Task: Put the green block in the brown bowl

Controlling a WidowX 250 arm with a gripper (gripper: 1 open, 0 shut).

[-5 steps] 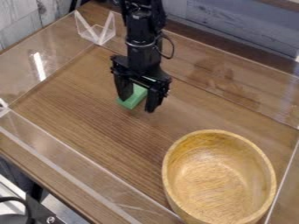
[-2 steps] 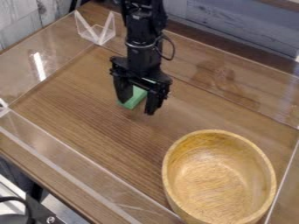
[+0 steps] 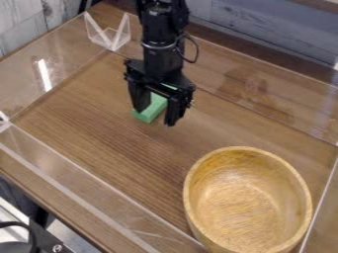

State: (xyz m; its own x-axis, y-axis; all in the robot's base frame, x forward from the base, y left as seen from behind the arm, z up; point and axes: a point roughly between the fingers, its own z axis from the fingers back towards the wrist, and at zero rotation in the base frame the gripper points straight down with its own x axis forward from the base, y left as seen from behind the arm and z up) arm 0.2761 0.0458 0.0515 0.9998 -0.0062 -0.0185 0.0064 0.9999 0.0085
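One green block [image 3: 154,107] sits between my tool's [image 3: 158,109] fingers on the wooden surface [image 3: 93,148]. My tool straddles it fully spread, gripping nothing yet. I should close squarely across its narrow sides, then lift toward the brown bowl [image 3: 248,201] at five o'clock.

Single camera: high, angled down over table [image 3: 93,148], mid-range.

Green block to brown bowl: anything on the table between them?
Nothing. In the camera view, only bare wood-grain table shows between the green block, which sits between the fingers of the pincer, and the brown bowl.
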